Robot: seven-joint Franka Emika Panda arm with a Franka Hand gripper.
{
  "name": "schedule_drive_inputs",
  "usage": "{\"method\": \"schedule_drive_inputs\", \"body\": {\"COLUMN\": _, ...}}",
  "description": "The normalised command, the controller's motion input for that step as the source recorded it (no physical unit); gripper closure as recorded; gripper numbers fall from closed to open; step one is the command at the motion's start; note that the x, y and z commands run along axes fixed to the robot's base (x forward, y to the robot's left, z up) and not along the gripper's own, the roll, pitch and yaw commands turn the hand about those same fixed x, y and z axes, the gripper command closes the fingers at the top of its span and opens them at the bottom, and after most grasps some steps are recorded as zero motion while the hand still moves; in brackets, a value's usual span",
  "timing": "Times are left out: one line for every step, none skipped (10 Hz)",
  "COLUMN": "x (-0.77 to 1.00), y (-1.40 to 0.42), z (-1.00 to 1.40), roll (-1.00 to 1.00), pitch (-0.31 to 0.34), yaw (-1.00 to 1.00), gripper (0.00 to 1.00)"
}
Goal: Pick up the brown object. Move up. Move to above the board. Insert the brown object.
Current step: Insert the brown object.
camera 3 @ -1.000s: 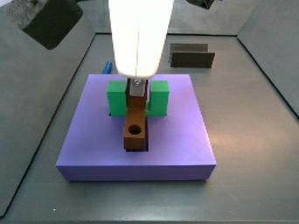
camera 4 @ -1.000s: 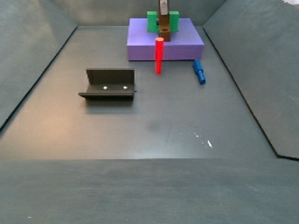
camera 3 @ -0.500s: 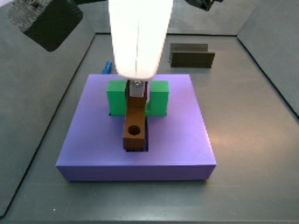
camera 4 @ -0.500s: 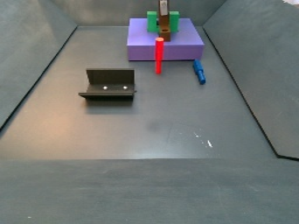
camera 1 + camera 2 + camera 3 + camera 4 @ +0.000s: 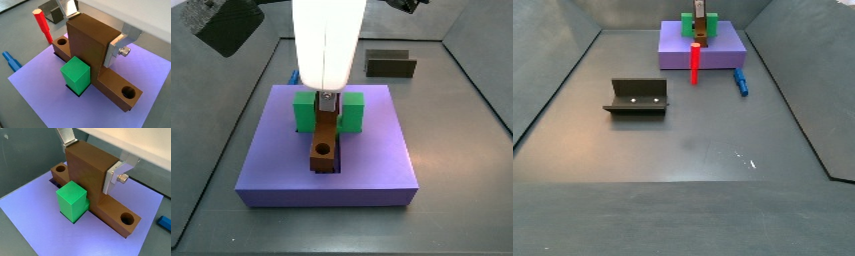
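Over the board (image 5: 329, 150), the brown object (image 5: 326, 145) is held just above the central groove, crosspiece up by the green block (image 5: 75, 74). The gripper (image 5: 93, 159) clamps its upright crosspiece. Insertion is not yet done; next comes lining up and lowering the object into the groove.

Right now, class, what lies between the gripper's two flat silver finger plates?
In both wrist views, the upright crosspiece of the orange-brown T-shaped block lies between the gripper's fingers. Its long bar is still above the purple-blue board's groove.
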Motion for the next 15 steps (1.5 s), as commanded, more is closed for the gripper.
{"method": "schedule_drive_inputs", "body": {"x": 0.07, "y": 0.0, "z": -0.11, "roll": 0.05, "pitch": 0.0, "yaw": 0.03, "gripper": 1.0}}
{"method": "schedule_drive_inputs", "body": {"x": 0.14, "y": 0.0, "z": -0.07, "roll": 0.03, "pitch": 0.02, "yaw": 0.08, "gripper": 1.0}}
{"method": "schedule_drive_inputs", "body": {"x": 0.15, "y": 0.0, "z": -0.05, "roll": 0.01, "pitch": 0.021, "yaw": 0.08, "gripper": 1.0}}
{"method": "schedule_drive_inputs", "body": {"x": 0.19, "y": 0.0, "z": -0.02, "roll": 0.0, "pitch": 0.033, "yaw": 0.1, "gripper": 1.0}}
{"method": "schedule_drive_inputs", "body": {"x": 0.26, "y": 0.0, "z": 0.0, "roll": 0.0, "pitch": 0.061, "yaw": 0.16, "gripper": 1.0}}
{"method": "schedule_drive_inputs", "body": {"x": 0.22, "y": 0.0, "z": 0.0, "roll": 0.0, "pitch": 0.051, "yaw": 0.17, "gripper": 1.0}}
{"method": "schedule_drive_inputs", "body": {"x": 0.02, "y": 0.0, "z": -0.01, "roll": 0.0, "pitch": 0.0, "yaw": 0.05, "gripper": 1.0}}
{"method": "schedule_drive_inputs", "body": {"x": 0.0, "y": 0.0, "z": -0.06, "roll": 0.0, "pitch": 0.0, "yaw": 0.0, "gripper": 1.0}}
{"method": "schedule_drive_inputs", "body": {"x": 0.0, "y": 0.0, "z": -0.21, "roll": 0.03, "pitch": -0.007, "yaw": 0.0, "gripper": 1.0}}
{"method": "schedule_drive_inputs", "body": {"x": 0.0, "y": 0.0, "z": -0.34, "roll": 0.0, "pitch": -0.046, "yaw": 0.0, "gripper": 1.0}}
{"method": "schedule_drive_inputs", "body": {"x": 0.19, "y": -0.04, "z": -0.08, "roll": 0.0, "pitch": 0.0, "yaw": 0.0, "gripper": 1.0}}
{"method": "schedule_drive_inputs", "body": {"x": 0.24, "y": 0.0, "z": -0.05, "roll": 0.0, "pitch": 0.0, "yaw": 0.0, "gripper": 1.0}}
{"method": "schedule_drive_inputs", "body": {"x": 0.0, "y": 0.0, "z": -0.38, "roll": 0.01, "pitch": -0.077, "yaw": 0.0, "gripper": 1.0}}
{"method": "schedule_drive_inputs", "body": {"x": 0.0, "y": -0.03, "z": -0.68, "roll": 0.1, "pitch": -0.121, "yaw": 0.0, "gripper": 1.0}}
{"method": "schedule_drive_inputs", "body": {"x": -0.07, "y": -0.09, "z": -0.88, "roll": 0.15, "pitch": -0.149, "yaw": 0.0, "gripper": 1.0}}
